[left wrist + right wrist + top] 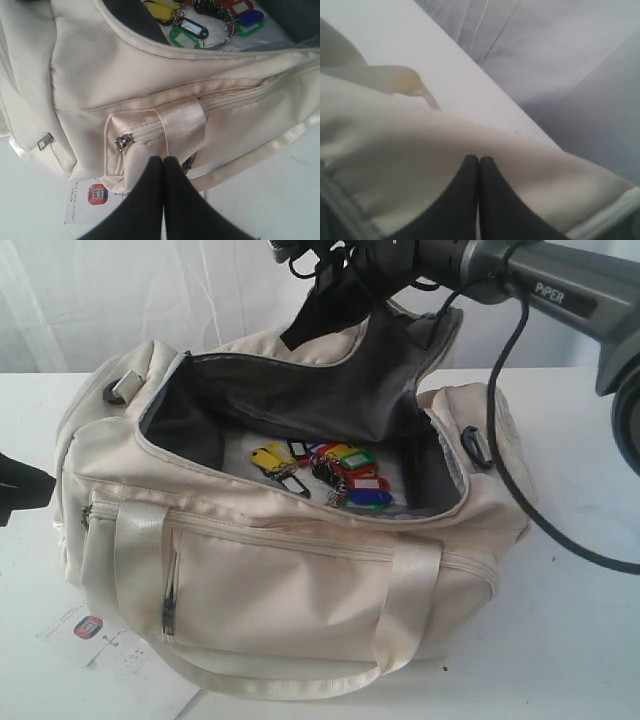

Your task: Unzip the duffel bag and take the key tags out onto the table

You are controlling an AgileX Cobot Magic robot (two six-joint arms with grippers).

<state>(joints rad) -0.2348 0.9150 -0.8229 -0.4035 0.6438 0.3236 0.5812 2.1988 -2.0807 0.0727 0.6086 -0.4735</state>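
Key tags (325,472), a bunch of small yellow, red, green and blue plastic labels on metal rings, lie on the pale floor inside the large cream fabric duffel bag (300,570). The bag's curved top zipper is undone, and the dark grey-lined flap stands raised at the far side. The bag rests on the broad white table (580,640).

The right gripper (479,159) is at the raised flap's upper edge, its black fingers pressed together. Whether any fabric is pinched between them cannot be told. The left gripper (163,160), fingers likewise together and empty, hangs just beside the bag's front pocket, near the webbing handle.

A white paper hang-tag (100,635) with an orange-blue logo lies on the table, partly under the bag's front corner.
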